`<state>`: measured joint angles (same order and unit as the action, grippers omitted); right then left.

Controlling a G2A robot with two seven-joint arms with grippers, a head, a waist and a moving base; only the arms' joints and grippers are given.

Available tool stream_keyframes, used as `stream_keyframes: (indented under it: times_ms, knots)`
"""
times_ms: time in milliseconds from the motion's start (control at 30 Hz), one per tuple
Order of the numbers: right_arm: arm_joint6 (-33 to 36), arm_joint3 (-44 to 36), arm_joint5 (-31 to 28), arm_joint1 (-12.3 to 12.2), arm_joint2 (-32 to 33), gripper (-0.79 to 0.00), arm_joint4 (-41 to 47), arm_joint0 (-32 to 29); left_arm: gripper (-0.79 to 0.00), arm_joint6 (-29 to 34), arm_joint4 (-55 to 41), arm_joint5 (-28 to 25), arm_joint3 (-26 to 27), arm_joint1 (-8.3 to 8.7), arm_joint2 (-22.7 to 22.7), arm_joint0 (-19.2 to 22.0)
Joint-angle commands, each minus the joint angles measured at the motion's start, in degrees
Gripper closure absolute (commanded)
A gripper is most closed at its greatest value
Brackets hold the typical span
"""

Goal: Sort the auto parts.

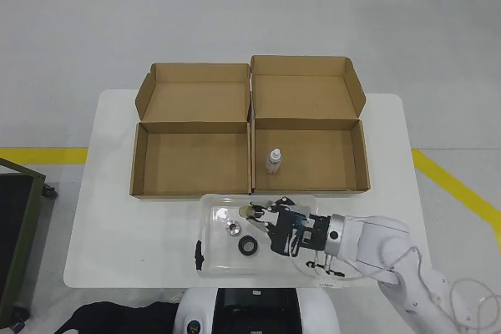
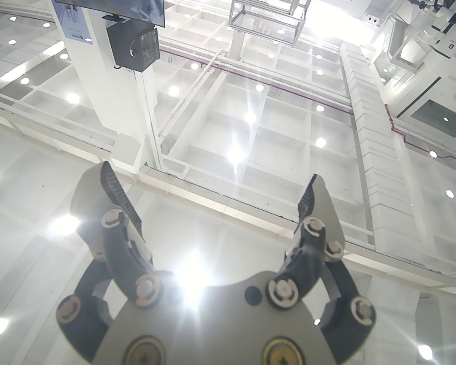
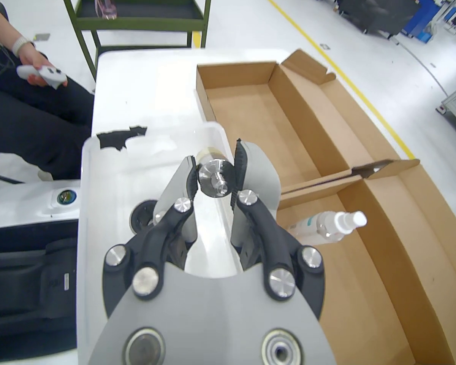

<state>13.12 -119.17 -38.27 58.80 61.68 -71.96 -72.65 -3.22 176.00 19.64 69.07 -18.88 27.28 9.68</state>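
Down in the lower middle of the top view, on the white table (image 1: 108, 209): a clear bin (image 1: 204, 204), and above it the right gripper (image 1: 252, 212), its arm stretched in from the lower right. Jaws drawn close there, pinching a round metal part (image 3: 214, 182) by its rim, one toothed pad on each side, the stub end facing the wrist camera. Part held well above the bin's walls, over the bin's upper half as the top view has it. Just below the fingers in that view, a black ring (image 1: 249, 246) lying flat on the bin floor, well apart from them. Above the bin, across the middle and upper part of the frame, two open cardboard boxes side by side and touching, lids folded back: left box (image 1: 192, 163) and right box (image 1: 305, 159). In the right box, near its left wall, a white spray bottle (image 1: 273, 160) lying on its side. And over on the other arm, the left gripper (image 2: 211, 172) aimed up at the ceiling, jaws spread wide.
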Motion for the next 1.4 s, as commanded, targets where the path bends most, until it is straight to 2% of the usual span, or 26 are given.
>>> stream_keyframes:
  times_ms: [0,233,500,600,700,867,1000,1167,1367]
  knots:
    - [-3.2,-0.4,0.4,0.2,-0.3,0.0,1.0,0.3,-0.785,0.0,0.0,0.0,0.0,0.0,0.0,0.0]
    - [-12.4,-1.4,0.9,0.7,0.7,0.0,3.5,1.2,-0.785,0.0,0.0,0.0,0.0,0.0,0.0,0.0]
    - [-19.0,-1.7,2.7,1.2,1.5,0.0,4.1,1.5,-0.785,0.0,0.0,0.0,0.0,0.0,0.0,0.0]
    - [-22.1,-1.7,5.2,1.5,1.7,0.0,3.5,1.2,-0.785,0.0,0.0,0.0,0.0,0.0,0.0,0.0]
    - [-23.9,-1.7,7.3,1.7,2.1,0.0,3.5,0.7,-0.785,0.0,0.0,0.0,0.0,0.0,0.0,0.0]
    - [-25.4,-1.8,7.3,1.9,2.5,0.0,3.0,0.4,-0.785,0.0,0.0,0.0,0.0,0.0,0.0,0.0]
    - [-24.4,-1.8,6.9,1.9,3.2,0.0,1.8,0.3,-0.785,0.0,0.0,0.0,0.0,0.0,0.0,0.0]
    - [-15.3,-0.8,5.9,1.4,5.2,0.0,-1.7,-0.3,-0.785,0.0,0.0,0.0,0.0,0.0,0.0,0.0]
    - [-9.1,2.7,5.2,1.0,8.3,0.0,-1.8,-0.7,-0.785,0.0,0.0,0.0,0.0,0.0,0.0,0.0]
